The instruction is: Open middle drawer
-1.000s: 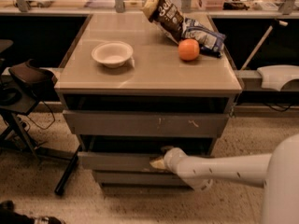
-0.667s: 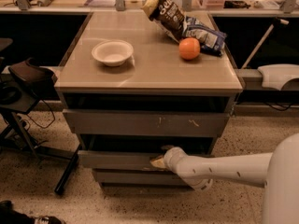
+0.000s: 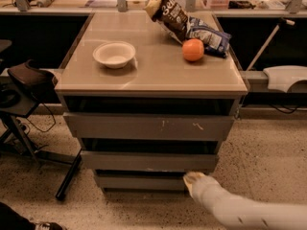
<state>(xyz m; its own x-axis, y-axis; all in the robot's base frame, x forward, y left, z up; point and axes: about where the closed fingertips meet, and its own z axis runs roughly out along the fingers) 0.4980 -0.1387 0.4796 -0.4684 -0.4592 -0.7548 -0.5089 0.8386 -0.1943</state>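
Observation:
The grey cabinet has three handleless drawer fronts, one above the other. The middle drawer [image 3: 148, 160] is the plain grey front in the centre, with a dark gap above it and none of its inside showing. The widest front [image 3: 148, 126], with white scratch marks, is above it, and the narrowest front [image 3: 139, 181] is below. My gripper [image 3: 194, 178] comes in from the lower right on a white arm [image 3: 240, 210]. Its tip is in front of the middle drawer's lower right edge, clear of the drawer fronts.
On the cabinet top [image 3: 158, 75] are a white bowl [image 3: 114, 54], an orange [image 3: 193, 50] and two snack bags [image 3: 184, 20]. A black chair base and stand [image 3: 29, 109] are to the left on the speckled floor. A white object [image 3: 286, 77] is on the right.
My gripper has moved right and slightly up, away from the face of the middle drawer front. The middle drawer front has moved slightly inward.

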